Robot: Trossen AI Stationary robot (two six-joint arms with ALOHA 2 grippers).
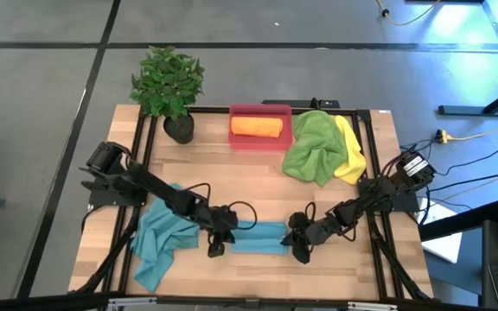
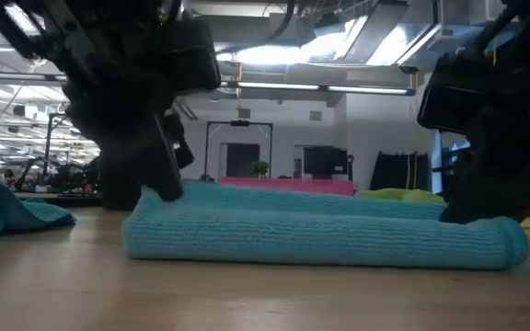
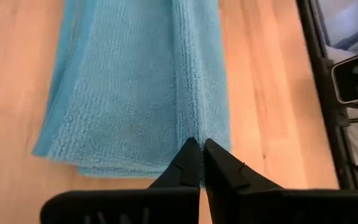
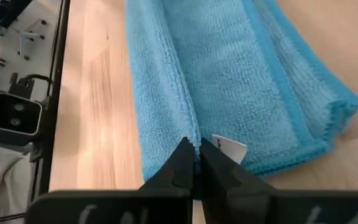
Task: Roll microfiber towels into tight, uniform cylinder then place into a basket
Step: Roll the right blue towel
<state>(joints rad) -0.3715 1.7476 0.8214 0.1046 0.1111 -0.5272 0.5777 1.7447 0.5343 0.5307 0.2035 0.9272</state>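
Rolling is under way on one teal towel point(image 1: 258, 237) at lower centre of the counter point(image 1: 353, 259), the left gripper point(image 1: 216, 250) and right gripper point(image 1: 300, 254) pressed together on its ends; the orange roll point(image 1: 256, 127) already lies in the basket point(image 1: 262, 142); green towel point(image 1: 311, 147), yellow towel point(image 1: 350, 155) and second teal towel point(image 1: 158, 242) remain loose.

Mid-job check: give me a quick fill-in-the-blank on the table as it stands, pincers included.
1. The basket already holds a rolled towel coloured ____.
2. Both the left pincer and the right pincer are shut at opposite ends of the partly rolled ____ towel.
3. The green towel lies heaped beside the basket, partly over the ____ towel.

Missing words: orange; teal-blue; yellow
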